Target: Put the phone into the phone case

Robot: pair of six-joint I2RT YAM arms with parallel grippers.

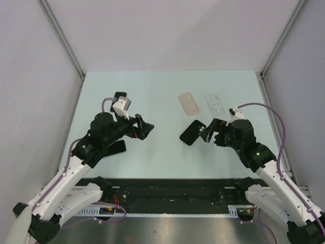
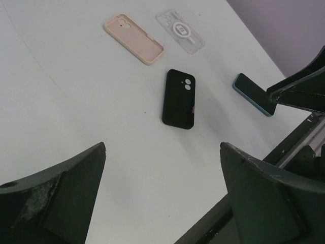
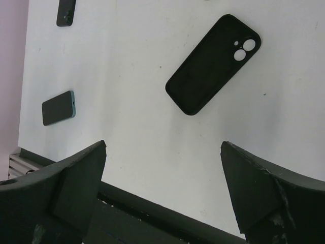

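Evidently nothing is in hand yet. The left pincer (image 1: 143,127) and the right pincer (image 1: 207,132) both stand wide open and empty, hovering over the desk (image 1: 162,86) and facing each other. I judge this to be the opening step, before any reach for a phone.

From above, the black case (image 1: 192,132) lies just at 9 o'clock of the right pincer. The pink case (image 1: 189,103) is at its 11 o'clock and the clear case (image 1: 216,104) at its 1 o'clock. A dark slab (image 1: 120,96) rests at 11 o'clock of the left pincer, too small to tell phone from case.

The left wrist view adds what the overhead one hides: a teal-rimmed phone (image 2: 251,91), screen up, close to the desk's near edge and partly covered by what looks like a right-pincer finger. The right wrist view shows a second phone (image 3: 58,108) with a similar teal rim on the left arm's side. From above it is only a dark shape under the left forearm.

The next move probably calls for one pincer to descend and close across a phone's long edges. The black case seems to lie open side up, the desk showing through its camera holes, so it may not need turning first. Which case fits, I cannot tell.
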